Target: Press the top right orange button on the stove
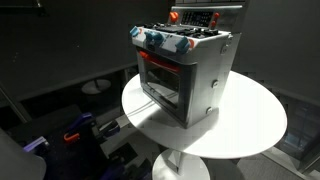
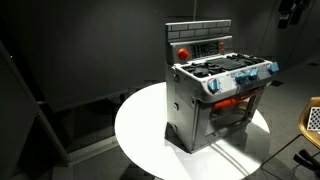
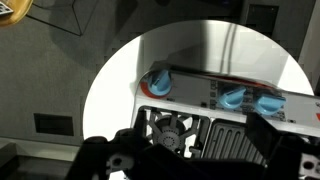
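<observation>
Dark room, round white table [image 1: 255,120], stove [image 1: 195,80] at its middle, tool [image 3: 185,150] over blue knobs [image 3: 160,82], jaws apart.

1. Small boxy silver-grey toy stove [image 1: 205,85], upright on the round white tabletop [image 1: 258,125], front closer to the tabletop's rim than the back.
2. Red-handled glass door [image 2: 237,110] on the front, apparently closed.
3. Row of blue-and-white knobs [image 2: 240,80] above the door, edging the dark cooktop.
4. Raised back panel [image 2: 198,40] at the rear, brick-patterned on top, carrying orange-red buttons [image 2: 183,52].
5. From the wrist view, seen from above, knobs towards the tabletop's rim.
</observation>
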`<state>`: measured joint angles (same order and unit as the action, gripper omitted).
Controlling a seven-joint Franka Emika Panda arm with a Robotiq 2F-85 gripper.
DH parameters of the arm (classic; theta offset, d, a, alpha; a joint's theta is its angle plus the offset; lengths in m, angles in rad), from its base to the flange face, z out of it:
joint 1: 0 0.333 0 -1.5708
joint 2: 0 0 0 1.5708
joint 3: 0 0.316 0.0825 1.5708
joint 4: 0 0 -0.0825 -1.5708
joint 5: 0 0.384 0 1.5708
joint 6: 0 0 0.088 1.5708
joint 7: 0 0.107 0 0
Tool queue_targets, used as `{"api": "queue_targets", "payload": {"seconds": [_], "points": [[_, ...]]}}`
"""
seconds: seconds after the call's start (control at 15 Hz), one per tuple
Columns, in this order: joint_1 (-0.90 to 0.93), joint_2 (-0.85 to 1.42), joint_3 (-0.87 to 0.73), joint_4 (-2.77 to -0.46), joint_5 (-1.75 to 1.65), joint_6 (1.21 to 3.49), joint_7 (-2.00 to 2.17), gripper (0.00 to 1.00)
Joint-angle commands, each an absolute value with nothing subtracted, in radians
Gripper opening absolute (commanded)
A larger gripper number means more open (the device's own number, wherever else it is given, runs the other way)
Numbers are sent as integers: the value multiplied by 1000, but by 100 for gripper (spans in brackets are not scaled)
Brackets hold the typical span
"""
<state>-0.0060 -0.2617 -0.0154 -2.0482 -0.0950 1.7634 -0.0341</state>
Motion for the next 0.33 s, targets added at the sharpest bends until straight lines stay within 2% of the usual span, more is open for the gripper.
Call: {"api": "queue_targets", "payload": {"seconds": [0.0, 0.27], "points": [[-7, -268, -13, -2054, -94, 1762, -34, 100], [-6, -266, -13, -2059, -94, 1762, -34, 100]]}}
